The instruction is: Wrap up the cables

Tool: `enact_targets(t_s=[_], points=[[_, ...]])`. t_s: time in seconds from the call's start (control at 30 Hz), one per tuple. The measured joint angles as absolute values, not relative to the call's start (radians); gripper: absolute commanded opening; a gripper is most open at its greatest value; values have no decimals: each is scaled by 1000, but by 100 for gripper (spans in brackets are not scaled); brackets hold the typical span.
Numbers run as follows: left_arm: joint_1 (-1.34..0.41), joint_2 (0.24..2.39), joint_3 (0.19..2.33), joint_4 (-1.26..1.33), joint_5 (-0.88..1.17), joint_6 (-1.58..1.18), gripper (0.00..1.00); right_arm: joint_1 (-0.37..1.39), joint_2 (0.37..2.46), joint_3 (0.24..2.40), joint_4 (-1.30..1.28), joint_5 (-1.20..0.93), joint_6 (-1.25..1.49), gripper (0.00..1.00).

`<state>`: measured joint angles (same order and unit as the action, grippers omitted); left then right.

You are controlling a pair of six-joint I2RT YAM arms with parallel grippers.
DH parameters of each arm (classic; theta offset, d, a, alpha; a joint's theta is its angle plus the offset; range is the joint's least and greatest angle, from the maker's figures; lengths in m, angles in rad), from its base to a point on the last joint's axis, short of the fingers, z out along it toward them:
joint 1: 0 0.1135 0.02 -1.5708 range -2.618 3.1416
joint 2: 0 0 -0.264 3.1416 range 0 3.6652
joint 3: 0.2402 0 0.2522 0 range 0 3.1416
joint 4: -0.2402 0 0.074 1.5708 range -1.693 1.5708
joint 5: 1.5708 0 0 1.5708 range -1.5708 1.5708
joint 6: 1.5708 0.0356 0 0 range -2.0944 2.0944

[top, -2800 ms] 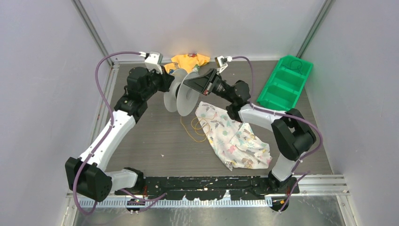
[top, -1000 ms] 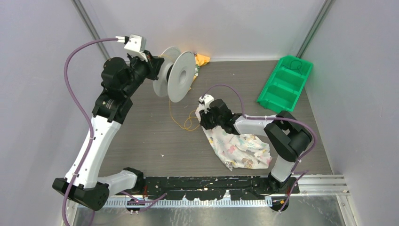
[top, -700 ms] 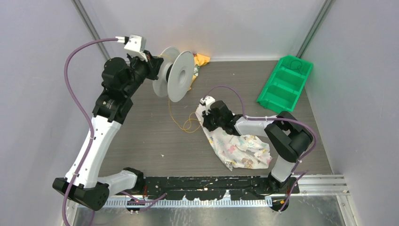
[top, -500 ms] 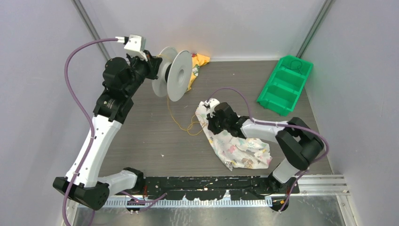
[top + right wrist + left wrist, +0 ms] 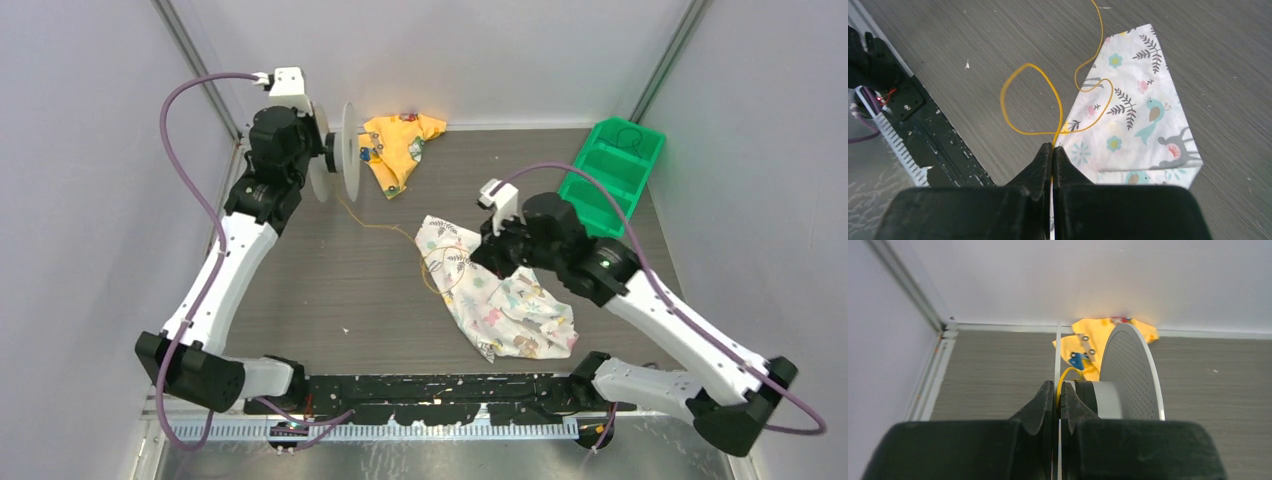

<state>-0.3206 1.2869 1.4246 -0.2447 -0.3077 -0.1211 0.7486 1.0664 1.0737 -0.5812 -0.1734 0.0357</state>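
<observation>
A thin yellow cable [image 5: 400,229] runs from the white spool [image 5: 347,165] across the floor in loose loops to my right gripper [image 5: 484,252]. My left gripper [image 5: 1058,392] is shut on the spool's near rim [image 5: 1058,352] and holds the spool in the air at the back left; the cable [image 5: 1068,375] comes off the grey hub [image 5: 1108,399]. My right gripper [image 5: 1053,150] is shut on the cable [image 5: 1030,100], raised above the patterned white cloth [image 5: 1138,115].
A patterned white cloth [image 5: 500,295] lies at the middle right. A yellow cloth [image 5: 398,140] lies against the back wall. A green bin [image 5: 605,175] stands at the back right. Walls close in on left, back and right.
My left arm swung the spool left and turned it edge-on. My right arm rose from the cloth's corner and moved right with the cable, pulling the strand longer.
</observation>
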Motion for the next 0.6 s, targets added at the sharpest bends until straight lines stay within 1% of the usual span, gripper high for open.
enact_targets(t_s=[0.13,0.33,0.47,0.6], points=[[-247,1304,1425,-245,-344,-118,0,749,927,1139,-719,-119,56,1],[-121,1303,1425,-243,-345,-130,0,749,781,1156,-816,24,86,1],[-117,1301,1422,-244,-308,-153,0,748,789,1217,-852,-13,83,1],[-143,1280,1349,-199,-276,-205,0,752,904,1341,-822,-145,81,1]])
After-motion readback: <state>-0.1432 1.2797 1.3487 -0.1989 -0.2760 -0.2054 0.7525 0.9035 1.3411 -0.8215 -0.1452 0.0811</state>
